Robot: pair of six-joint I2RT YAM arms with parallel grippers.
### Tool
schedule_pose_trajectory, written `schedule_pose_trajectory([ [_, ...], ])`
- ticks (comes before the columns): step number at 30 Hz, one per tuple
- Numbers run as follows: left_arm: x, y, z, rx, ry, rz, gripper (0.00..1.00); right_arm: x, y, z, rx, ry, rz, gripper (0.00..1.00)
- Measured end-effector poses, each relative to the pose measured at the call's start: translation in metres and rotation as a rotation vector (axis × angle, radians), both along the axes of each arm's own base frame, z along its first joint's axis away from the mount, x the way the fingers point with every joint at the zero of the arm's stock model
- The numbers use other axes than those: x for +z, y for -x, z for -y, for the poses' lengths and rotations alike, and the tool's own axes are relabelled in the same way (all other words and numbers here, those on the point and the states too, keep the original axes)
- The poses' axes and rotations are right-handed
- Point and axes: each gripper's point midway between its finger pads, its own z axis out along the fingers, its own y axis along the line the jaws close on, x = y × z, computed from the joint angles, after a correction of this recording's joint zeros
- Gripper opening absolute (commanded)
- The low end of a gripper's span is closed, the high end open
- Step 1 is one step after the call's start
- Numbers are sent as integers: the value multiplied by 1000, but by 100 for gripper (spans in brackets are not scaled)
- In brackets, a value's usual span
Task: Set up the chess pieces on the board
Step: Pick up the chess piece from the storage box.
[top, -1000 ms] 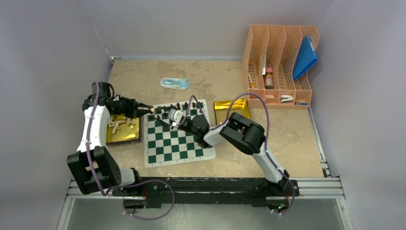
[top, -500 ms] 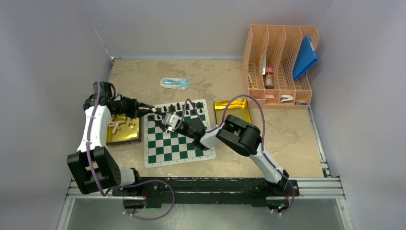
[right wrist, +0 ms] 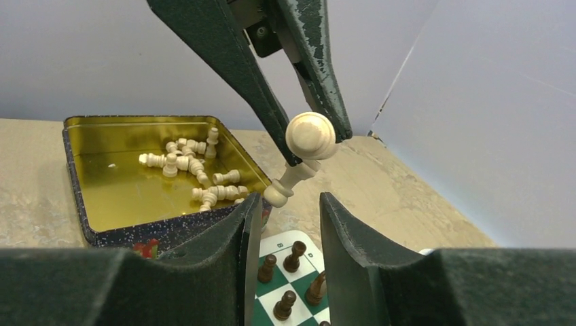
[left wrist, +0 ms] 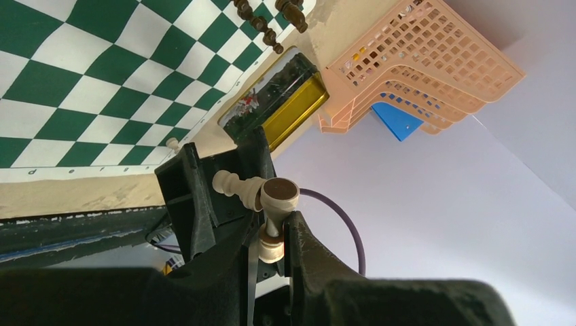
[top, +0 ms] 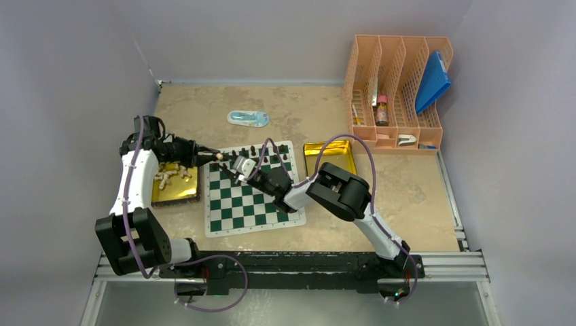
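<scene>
Tin (top: pixel 176 194) of loose cream pieces (top: pixel 170 175) lies at the board's (top: pixel 244 204) 9 o'clock. Left gripper (top: pixel 216 155) pinches a pawn (right wrist: pixel 306 146) over the 11 o'clock corner. Right gripper (top: pixel 238 166), spread, is just beside the pawn. Dark pieces (right wrist: pixel 295 255) line the 12 o'clock edge.

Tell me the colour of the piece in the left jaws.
Cream: the piece shows best in the right wrist view.

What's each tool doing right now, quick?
Left tool: closed on a small cream chess piece.
Right tool: open, holding nothing.
</scene>
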Motion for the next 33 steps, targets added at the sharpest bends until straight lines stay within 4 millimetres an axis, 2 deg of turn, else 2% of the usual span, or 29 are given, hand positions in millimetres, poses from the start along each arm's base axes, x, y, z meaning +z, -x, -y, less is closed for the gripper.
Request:
schedule_pose_trajectory([
  [6, -4, -2, 0, 0, -3, 12, 11, -1, -5, 2, -31, -17, -41, 40],
  [11, -8, -3, 0, 9, 2, 8, 11, -2, -1, 1, -26, -31, -70, 47],
  [15, -10, -4, 2, 8, 0, 7, 11, -4, -1, 3, -35, -33, -86, 47],
  [20, -12, -4, 2, 8, -1, 9, 10, -7, 1, 3, -34, -30, -95, 35],
  [26, -14, -3, 3, 13, 3, 3, 10, -7, 1, 3, -39, -37, -101, 16],
  [30, -13, -3, 3, 17, 4, 5, 9, -11, 0, 6, -49, -37, -119, 11],
  [33, -15, -6, 0, 23, -23, 17, 8, -28, 3, 14, -55, -10, -165, 9],
])
